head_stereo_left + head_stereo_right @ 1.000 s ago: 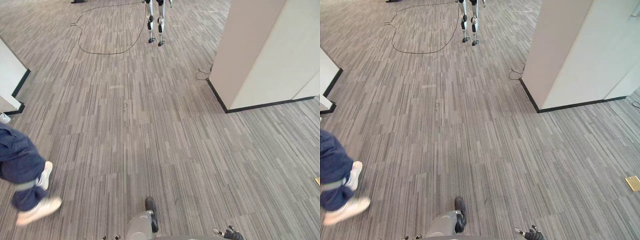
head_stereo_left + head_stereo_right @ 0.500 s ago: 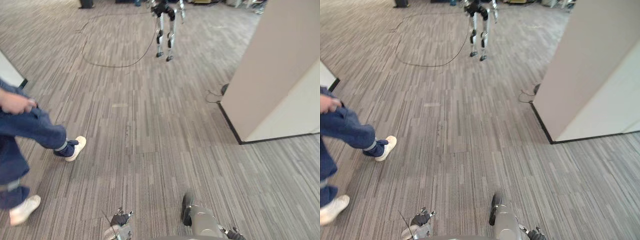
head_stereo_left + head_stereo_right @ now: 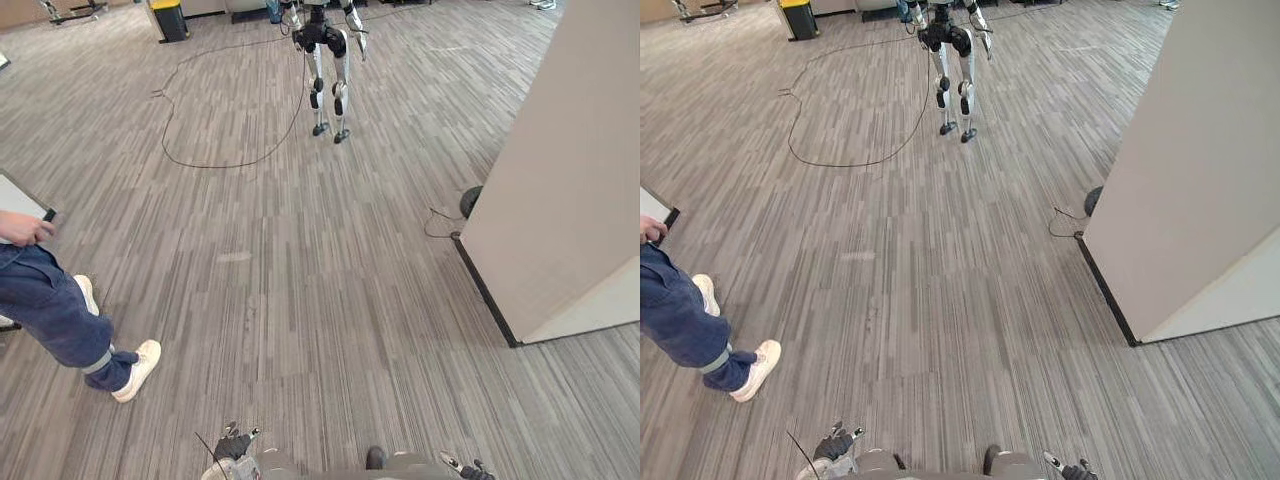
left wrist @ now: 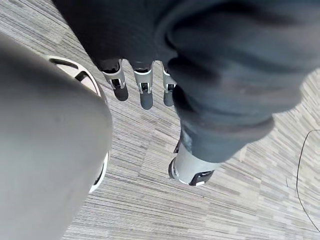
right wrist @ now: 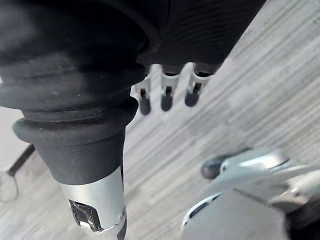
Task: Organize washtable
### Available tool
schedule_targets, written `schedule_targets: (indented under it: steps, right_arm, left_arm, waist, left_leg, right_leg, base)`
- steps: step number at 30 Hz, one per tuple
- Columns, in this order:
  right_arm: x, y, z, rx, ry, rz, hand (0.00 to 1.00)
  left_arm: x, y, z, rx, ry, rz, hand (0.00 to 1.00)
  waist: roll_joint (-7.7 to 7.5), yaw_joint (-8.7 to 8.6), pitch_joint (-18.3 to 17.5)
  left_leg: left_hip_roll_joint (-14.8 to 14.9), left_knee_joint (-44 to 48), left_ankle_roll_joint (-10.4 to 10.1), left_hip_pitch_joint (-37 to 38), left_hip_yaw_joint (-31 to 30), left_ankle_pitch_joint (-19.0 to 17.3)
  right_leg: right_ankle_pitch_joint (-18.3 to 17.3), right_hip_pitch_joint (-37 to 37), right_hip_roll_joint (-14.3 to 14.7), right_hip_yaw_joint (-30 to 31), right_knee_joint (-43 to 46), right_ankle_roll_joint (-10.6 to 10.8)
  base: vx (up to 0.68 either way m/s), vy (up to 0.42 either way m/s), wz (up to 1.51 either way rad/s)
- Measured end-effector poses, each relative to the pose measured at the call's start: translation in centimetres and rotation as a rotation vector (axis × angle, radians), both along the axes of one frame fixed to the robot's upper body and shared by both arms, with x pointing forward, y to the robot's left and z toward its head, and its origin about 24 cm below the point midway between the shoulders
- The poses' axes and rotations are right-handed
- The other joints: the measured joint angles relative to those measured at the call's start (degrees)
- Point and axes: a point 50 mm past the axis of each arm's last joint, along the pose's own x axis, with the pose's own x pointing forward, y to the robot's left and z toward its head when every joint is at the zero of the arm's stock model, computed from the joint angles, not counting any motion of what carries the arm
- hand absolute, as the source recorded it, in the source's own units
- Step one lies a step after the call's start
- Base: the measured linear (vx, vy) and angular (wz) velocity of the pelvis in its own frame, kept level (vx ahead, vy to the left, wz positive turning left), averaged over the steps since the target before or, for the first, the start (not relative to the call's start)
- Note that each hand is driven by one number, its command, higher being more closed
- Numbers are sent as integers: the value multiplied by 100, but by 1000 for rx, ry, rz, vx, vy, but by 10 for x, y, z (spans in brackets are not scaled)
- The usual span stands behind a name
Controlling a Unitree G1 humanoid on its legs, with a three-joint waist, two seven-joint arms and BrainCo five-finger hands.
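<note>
**Left eye view.** The whole picture has shifted since half a second ago, so the camera has moved, not the room. The floor (image 3: 300, 280) now runs further ahead. The partition wall (image 3: 560, 200) lies along the right side, and a second humanoid (image 3: 328, 60) stands at the far end. The person (image 3: 55, 315) at the left has changed stride, with one white shoe (image 3: 137, 367) planted near the lower left. The left hand (image 3: 238, 446) and right hand (image 3: 468, 467) hang at the bottom edge, largely cut off. Judgement: the robot is in transit and no organizing has begun.

**Right eye view.** Same scene. A pale panel (image 3: 652, 208) with a dark edge, beside the person's hand (image 3: 650, 231), is cut by the frame. It is part of a wall. A dark round object (image 3: 1092, 200) at the foot of the partition wall is too small to identify.

**Left wrist view.** The fingers (image 4: 145, 95) hang straight and relaxed over bare floor and hold nothing.

**Right wrist view.** The fingers (image 5: 167, 97) are likewise extended and empty.

**Washtable.** Its position cannot be told from these views. It presumably lies beyond the frame, so further travel is required before any item can be handled.
</note>
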Motion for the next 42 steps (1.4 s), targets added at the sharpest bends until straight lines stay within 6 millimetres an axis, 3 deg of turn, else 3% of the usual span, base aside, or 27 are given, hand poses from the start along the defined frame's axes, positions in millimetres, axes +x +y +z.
schedule_targets:
  steps: [1,2,5,7,8,9,10,11,13,15,16,18,20,22,24,25,26,27,28,30,32,33,34,35,36,39,42]
  right_arm:
    - [0,0,0,-2,1,-1,0]
    - [-2,0,0,-4,6,-1,0]
    - [-5,-6,1,-37,27,25,0]
    - [-4,-3,0,-39,34,77,0]
    - [1,4,-1,-27,28,104,0]
    - [4,8,-1,-22,24,128,0]
    - [4,8,-1,-22,22,141,0]
    - [4,10,-1,-18,21,143,0]
    - [0,12,-2,-10,38,137,0]
    - [-2,9,-2,-14,36,132,0]
    - [-2,10,-1,-11,29,133,0]
    - [-1,11,-1,-4,13,123,0]
    - [5,10,2,-15,-21,124,0]
    - [2,7,2,-20,-17,114,0]
    - [0,6,2,-18,-16,93,0]
    - [-3,6,2,-14,-9,82,0]
    - [-10,7,0,-6,8,57,0]
    - [-16,9,-2,5,27,41,0]
    - [-21,10,-3,19,44,16,0]
    - [-24,6,-2,11,44,-18,0]
    - [-27,1,-2,7,44,-78,0]
    - [-25,-5,0,-11,39,-78,0]
    - [-21,-10,2,-31,19,-73,0]
    - [-19,-10,3,-35,13,-76,0]
    - [-17,-7,2,-38,9,-76,0]
    - [-7,-6,3,-37,-8,-75,0]
    - [9,-5,5,-40,-39,-58,0]
  left_arm:
    - [1,-1,0,7,3,-8,0]
    - [1,-1,0,8,4,-12,0]
    - [3,-6,0,9,-3,-46,0]
    - [4,-3,1,17,-8,-44,0]
    - [5,0,2,28,-15,-58,0]
    - [7,3,3,42,-17,-79,0]
    - [8,3,3,44,-18,-91,0]
    - [9,4,4,51,-13,-117,0]
    - [8,4,3,64,2,-171,0]
    - [9,0,3,70,7,-222,0]
    - [10,-2,3,71,10,-244,0]
    - [14,-8,3,75,9,-305,0]
    - [20,-15,1,67,23,-376,0]
    - [28,-21,2,53,9,-398,0]
    - [34,-24,4,50,-7,-407,0]
    - [37,-27,4,48,-15,-412,0]
    - [41,-29,6,53,-26,-430,0]
    - [41,-28,6,56,-24,-431,0]
    - [30,-28,2,44,5,-404,0]
    - [16,-27,-2,22,42,-366,0]
    - [14,-24,-3,16,45,-318,0]
    - [5,-22,-5,5,65,-265,0]
    - [-2,-19,-6,-3,78,-219,0]
    - [-3,-16,-6,1,79,-207,0]
    - [-2,-10,-5,15,68,-183,0]
    - [1,-3,-2,28,42,-140,0]
    - [2,-2,-1,21,33,-100,0]
  waist:
    - [-17,1,5]
    - [2,-8,6]
    - [172,1,-17]
    - [73,17,-47]
    - [-84,58,-144]
    - [-231,72,-223]
    - [-241,71,-241]
    - [-292,63,-252]
    - [-351,-7,-287]
    - [-279,-25,-252]
    - [-293,-50,-257]
    - [-270,-122,-245]
    - [-184,-333,-174]
    - [-118,-374,-70]
    - [-70,-489,-14]
    - [-44,-656,53]
    - [-46,-735,87]
    - [-103,-741,125]
    - [-140,-678,110]
    - [-57,-639,78]
    - [167,-644,88]
    - [312,-590,103]
    - [395,-548,127]
    - [383,-492,140]
    - [209,-421,173]
    - [58,-306,133]
    - [66,-302,125]
  left_leg:
    - [-192,-1042,-22,-79,-46,45]
    - [-357,-1951,-206,-173,-221,177]
    - [-311,-2565,-256,-545,-649,211]
    - [-414,-2404,-51,-558,-601,852]
    - [-657,-2228,120,-577,-547,1052]
    - [-849,-2044,191,-623,-468,1006]
    - [-912,-1925,326,-657,-463,915]
    - [-1051,-1680,637,-579,-384,687]
    - [-1262,-1685,726,-209,-254,303]
    - [-1424,-1900,833,271,-165,123]
    - [-1579,-2159,889,680,-177,21]
    - [-1738,-2563,926,1236,-226,-49]
    - [-1802,-2861,965,1800,-324,-74]
    - [-1800,-2864,1043,2143,-444,-122]
    - [-1805,-2917,1120,2279,-684,-180]
    - [-1844,-3126,1097,2417,-848,-259]
    - [-1892,-3379,833,2653,-957,-506]
    - [-1939,-3498,719,2835,-999,-614]
    - [-1959,-3532,699,3116,-1040,-720]
    - [-1786,-2344,697,2717,-1120,-735]
    - [-1335,-103,94,1866,-1341,-411]
    - [-917,1251,-649,1341,-1566,265]
    - [-546,2315,-754,1044,-1533,511]
    - [-325,2910,-714,896,-1410,489]
    - [-94,3313,-453,748,-1081,342]
    - [120,2858,115,393,-372,-41]
    - [83,1295,112,56,-341,-57]
  right_leg:
    - [-94,198,-99,-90,-115,143]
    - [-203,407,-190,-149,-213,303]
    - [-571,759,-297,-269,-247,727]
    - [-846,868,-556,-212,-77,972]
    - [-968,835,-881,-112,80,1134]
    - [-934,660,-1133,-5,380,1236]
    - [-885,492,-1245,88,676,1294]
    - [-748,14,-1478,357,1811,1261]
    - [9,-646,-1772,597,3306,952]
    - [716,-1030,-1879,824,4246,752]
    - [601,-1309,-1870,869,4894,740]
    - [-43,-1770,-1608,743,5575,718]
    - [-815,-2385,-1119,264,5604,643]
    - [-935,-2795,-618,-100,4651,433]
    - [-696,-2970,-361,-171,3239,403]
    - [-179,-2938,-330,-228,1879,446]
    - [200,-2982,-375,-292,963,451]
    - [231,-3007,-407,-267,787,447]
    - [750,-3075,-339,-110,1059,175]
    - [887,-3142,-386,-68,1537,-49]
    - [743,-2839,-245,-203,1560,-184]
    - [488,-2563,23,-169,1555,-273]
    - [217,-2205,296,-86,1558,-377]
    - [53,-1902,418,32,1545,-434]
    - [-110,-1548,474,188,1449,-473]
    - [-173,-767,440,533,921,-342]
    - [-167,-304,390,791,578,-301]
  base:
    - [440,175,24]
    - [364,190,26]
    - [404,344,24]
    - [349,346,-11]
    - [453,382,-42]
    - [453,382,-44]
    - [530,478,-41]
    - [415,444,-22]
    - [422,433,-11]
    - [406,336,-16]
    - [541,394,-16]
    - [445,276,7]
    - [512,204,38]
    - [509,101,42]
    - [521,32,82]
    - [524,-20,142]
    - [543,-35,136]
    - [598,-88,75]
    - [617,-135,10]
    - [606,-225,4]
    - [533,-276,1]
    - [637,-189,-56]
    - [782,-178,-77]
    - [744,-143,-80]
    - [580,-112,-61]
    - [451,-74,-53]
    - [437,31,-46]
